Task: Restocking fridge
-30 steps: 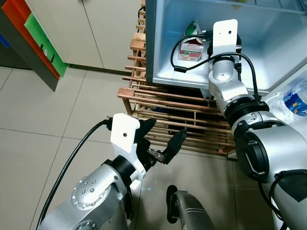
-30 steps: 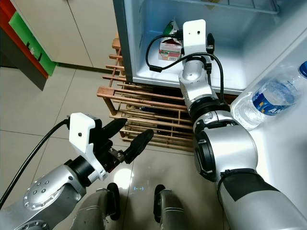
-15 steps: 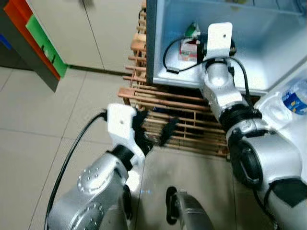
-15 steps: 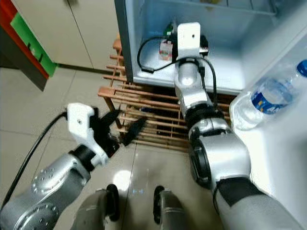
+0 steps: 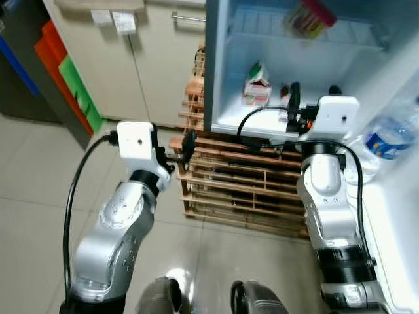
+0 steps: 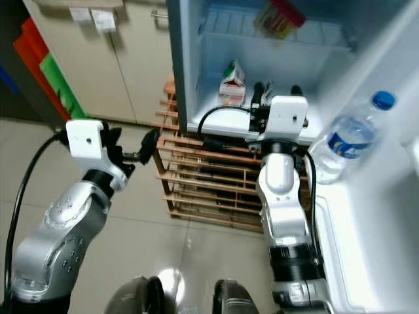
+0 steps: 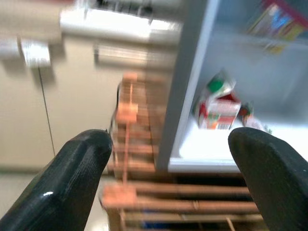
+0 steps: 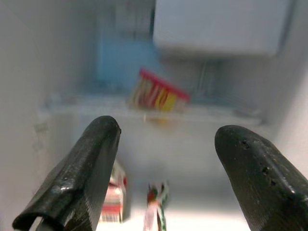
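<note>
- Right gripper (image 6: 275, 88) raised at the front lip of the open fridge (image 5: 219, 78), jaws spread wide, nothing between them.
- Right wrist view: fingers (image 8: 84, 173) well apart, aimed into the fridge interior; small carton (image 8: 113, 197) low on the floor there, red-yellow packet (image 8: 159, 96) lying tilted on the wire shelf above (blurred, label unreadable).
- Left gripper (image 5: 180, 147) held up outside the fridge, in front of the wooden slat rack (image 5: 242, 190), jaws released, empty.
- Left wrist view: fingers (image 7: 72, 178) far apart, rack and fridge edge between them, carton visible beyond on the fridge floor.
- Carton upright on the bottom fridge floor, toward the left wall, apart from both grippers; small item just beside it (cannot tell what).
- Water bottle (image 6: 344, 144) standing upright in the fridge door tray, blue cap up, right of the right arm.
- Fridge sits on the wooden rack; tiled floor (image 5: 39, 190) below; beige cabinets (image 5: 157, 59) on the left, red and green panels further left.
</note>
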Controlling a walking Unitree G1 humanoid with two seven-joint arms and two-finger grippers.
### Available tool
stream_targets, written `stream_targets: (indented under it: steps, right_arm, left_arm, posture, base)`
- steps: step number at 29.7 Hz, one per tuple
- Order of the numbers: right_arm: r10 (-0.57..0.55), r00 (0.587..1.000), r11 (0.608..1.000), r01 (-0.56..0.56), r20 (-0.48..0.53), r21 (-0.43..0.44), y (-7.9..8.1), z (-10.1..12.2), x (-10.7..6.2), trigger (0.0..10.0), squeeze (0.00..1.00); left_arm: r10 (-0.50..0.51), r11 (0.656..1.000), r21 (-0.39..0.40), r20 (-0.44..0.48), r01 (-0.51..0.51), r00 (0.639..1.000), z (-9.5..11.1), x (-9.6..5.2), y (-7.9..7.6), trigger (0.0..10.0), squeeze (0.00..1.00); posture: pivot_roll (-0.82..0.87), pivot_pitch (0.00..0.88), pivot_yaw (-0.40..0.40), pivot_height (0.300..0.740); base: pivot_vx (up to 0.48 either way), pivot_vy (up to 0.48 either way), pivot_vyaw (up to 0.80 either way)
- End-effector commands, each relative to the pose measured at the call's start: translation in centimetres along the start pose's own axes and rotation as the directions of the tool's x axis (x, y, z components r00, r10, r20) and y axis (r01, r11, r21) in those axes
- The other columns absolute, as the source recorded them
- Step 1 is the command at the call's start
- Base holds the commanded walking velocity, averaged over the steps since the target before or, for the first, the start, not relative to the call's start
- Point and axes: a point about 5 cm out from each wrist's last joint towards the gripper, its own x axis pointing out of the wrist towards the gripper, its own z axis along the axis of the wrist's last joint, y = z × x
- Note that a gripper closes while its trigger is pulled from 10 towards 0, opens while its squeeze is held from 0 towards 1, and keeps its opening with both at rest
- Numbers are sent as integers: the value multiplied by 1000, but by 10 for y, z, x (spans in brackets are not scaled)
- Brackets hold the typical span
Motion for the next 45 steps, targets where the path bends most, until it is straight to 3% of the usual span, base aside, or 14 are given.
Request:
stream_targets:
  steps: [1,3,6,10,14,19,21,26,30,37,45]
  right_arm:
    - [-11,1000,1000,11,28,-11,-6,6,-6,10000,0]
    - [-24,1000,1000,24,10,-16,-12,5,-11,10000,0]
    - [-36,999,999,35,-39,-16,-23,-2,-15,10000,0]
    - [32,995,999,-30,-97,27,-20,-11,-11,10000,0]
    - [97,988,995,-94,-123,23,-14,-17,-7,10000,0]
    - [114,984,993,-113,-137,19,-16,-23,-9,10000,0]
    - [59,992,998,-56,-115,29,-32,-28,-18,10000,0]
    - [5,993,1000,-3,-115,17,-46,-35,-32,10000,0]
    - [18,992,1000,-19,-124,-14,-44,-38,-34,10000,0]
    - [107,988,994,-108,-112,-1,-30,-37,-33,10000,0]
    - [124,982,992,-128,-140,-17,-36,-40,-41,10000,0]
  left_arm:
    - [-18,999,42,10,17,1000,-1,4,0,10000,0]
    - [-42,995,91,36,39,998,3,10,0,10000,0]
    - [-64,994,97,57,59,996,5,18,-4,10000,0]
    - [-68,997,27,85,66,994,3,28,-8,10000,0]
    - [-58,998,21,105,56,993,2,33,-11,10000,0]
    - [-38,999,19,95,36,995,-4,33,-8,10000,0]
    - [8,1000,22,113,-10,994,-10,33,1,10000,0]
    - [93,992,66,206,-109,974,-13,29,13,10000,0]
    - [133,984,91,216,-156,967,-16,27,20,10000,0]
    - [115,983,110,240,-144,964,-16,27,18,10000,0]
    - [111,983,117,240,-142,964,-19,26,15,10000,0]
  posture:
    - [-88,0,72,740]
    - [-104,0,86,740]
    - [-131,0,98,740]
    - [-140,0,90,740]
    - [-131,0,64,740]
    - [-125,0,57,740]
    - [-119,0,47,740]
    - [-122,0,40,740]
    - [-122,0,38,740]
    - [-114,0,24,740]
    - [-121,0,15,740]
  base:
    - [0,0,0]
    - [0,0,0]
    - [0,0,0]
    - [0,0,0]
    - [-63,287,0]
    - [-254,410,0]
    - [0,0,0]
    - [0,0,0]
    - [0,0,0]
    - [0,0,0]
    - [0,0,0]
